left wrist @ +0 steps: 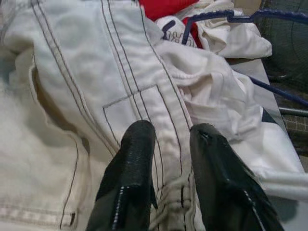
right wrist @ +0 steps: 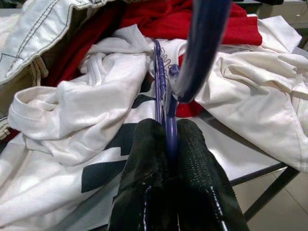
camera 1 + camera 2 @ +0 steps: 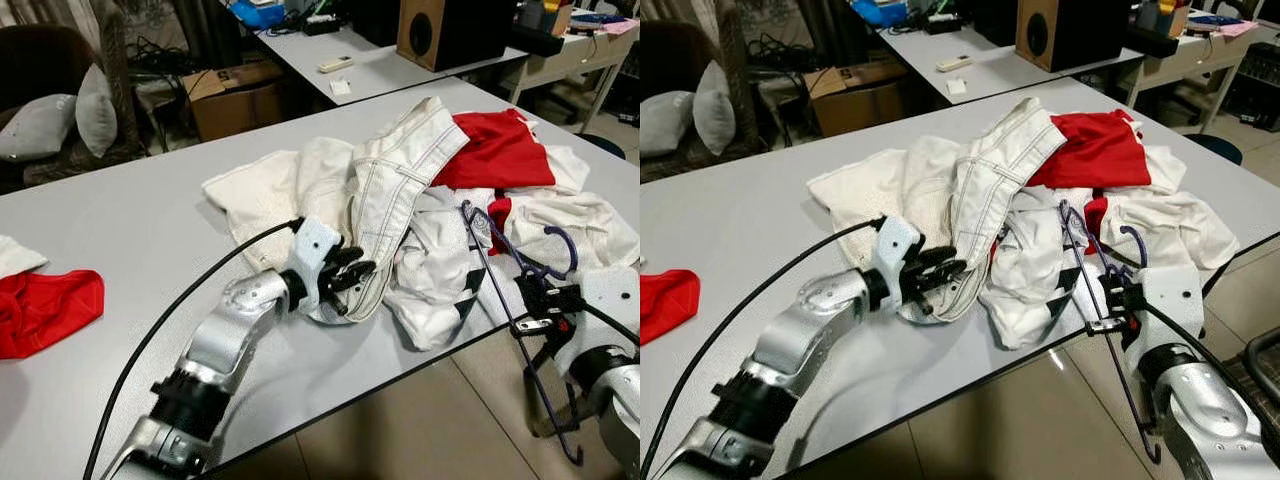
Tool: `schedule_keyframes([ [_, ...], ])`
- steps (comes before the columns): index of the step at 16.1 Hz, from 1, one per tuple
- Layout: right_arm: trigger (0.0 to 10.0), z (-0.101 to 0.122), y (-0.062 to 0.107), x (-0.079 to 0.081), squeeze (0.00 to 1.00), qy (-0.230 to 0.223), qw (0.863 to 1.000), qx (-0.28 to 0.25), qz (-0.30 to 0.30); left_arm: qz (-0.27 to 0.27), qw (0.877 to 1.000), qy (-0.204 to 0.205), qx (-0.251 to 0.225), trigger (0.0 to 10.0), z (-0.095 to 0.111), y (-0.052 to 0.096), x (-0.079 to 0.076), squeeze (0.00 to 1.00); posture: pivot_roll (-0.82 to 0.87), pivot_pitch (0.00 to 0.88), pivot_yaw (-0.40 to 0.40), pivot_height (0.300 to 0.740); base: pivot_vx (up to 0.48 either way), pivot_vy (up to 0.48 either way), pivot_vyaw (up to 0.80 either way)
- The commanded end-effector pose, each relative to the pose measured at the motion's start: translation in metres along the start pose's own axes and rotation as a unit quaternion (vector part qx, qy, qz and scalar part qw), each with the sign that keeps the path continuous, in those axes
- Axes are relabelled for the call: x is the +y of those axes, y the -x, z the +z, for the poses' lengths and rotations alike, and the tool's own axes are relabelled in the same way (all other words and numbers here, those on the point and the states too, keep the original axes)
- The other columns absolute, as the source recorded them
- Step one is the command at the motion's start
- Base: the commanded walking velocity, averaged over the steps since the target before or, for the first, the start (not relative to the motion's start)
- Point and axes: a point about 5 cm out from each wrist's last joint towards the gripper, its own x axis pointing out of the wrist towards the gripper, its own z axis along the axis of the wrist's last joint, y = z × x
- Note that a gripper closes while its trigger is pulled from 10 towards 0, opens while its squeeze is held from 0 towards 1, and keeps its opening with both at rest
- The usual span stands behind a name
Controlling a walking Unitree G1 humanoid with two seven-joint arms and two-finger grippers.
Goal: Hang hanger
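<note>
— Where is the hanger held, taken from the pile of clothes?

— At the pile's near right edge, over the rim of the desk. The right claw is closed tight on it – in the right wrist view the two black fingers are seen pressed together on the blue wire just below the hook. From there one long side runs up and away across the white garments towards the red shirt, and the rest slants down past the desk edge towards the floor. So its long axis is laid roughly front to back, tilted, not level.

— And the left claw?

— It is set at the pile's near left edge, on the white jeans. Its fingers are parted a little, with a seam of the jeans lying between them; whether the cloth is actually pinched cannot be told. The hanger is found to its right, well apart from it, so the right arm is plainly the nearer one.

— What does the coming move turn on, then?

— Probably on the upper end of the hanger – it is lying on the garments, and a lift straight towards the robot could be judged likely to drag a white shirt along.
</note>
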Motion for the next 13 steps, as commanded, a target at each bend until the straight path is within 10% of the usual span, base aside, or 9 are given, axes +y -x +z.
schedule_keyframes([
  [1, 10.0, 0.004, 0.003, 0.000, 0.00, 0.005, 1.000, -0.004, 0.000, -0.006, 1.000, -0.008, 0.005, 10.0, 0.001, 0.000, 0.002, 1.00, -0.20, 0.000, 0.103, 0.740, 0.000, 0.000, 0.00],
  [6, 10.0, 0.006, 0.005, 0.000, 0.00, 0.012, 1.000, 0.003, 0.006, -0.013, 0.998, -0.054, 0.035, 10.0, -0.006, -0.004, 0.006, 1.00, -0.20, 0.000, 0.097, 0.740, 0.000, 0.000, 0.00],
  [7, 10.0, 0.005, 0.006, -0.001, 0.00, 0.013, 1.000, 0.006, 0.007, -0.030, 0.997, -0.052, 0.041, 10.0, -0.007, -0.002, 0.004, 0.21, -0.20, 0.000, 0.096, 0.740, 0.000, 0.000, 0.00],
  [8, 10.0, 0.005, 0.006, -0.002, 0.00, 0.014, 1.000, 0.008, 0.006, -0.049, 0.996, -0.057, 0.050, 10.0, -0.008, -0.001, 0.003, 0.00, -0.20, 0.000, 0.096, 0.740, 0.000, 0.000, 0.00],
  [13, 10.0, 0.008, 0.004, 0.003, 0.00, 0.017, 1.000, 0.005, 0.009, -0.031, 0.981, -0.142, 0.128, 10.0, -0.011, 0.000, 0.017, 0.00, -0.20, 0.000, 0.106, 0.740, 0.000, 0.000, 0.00],
])
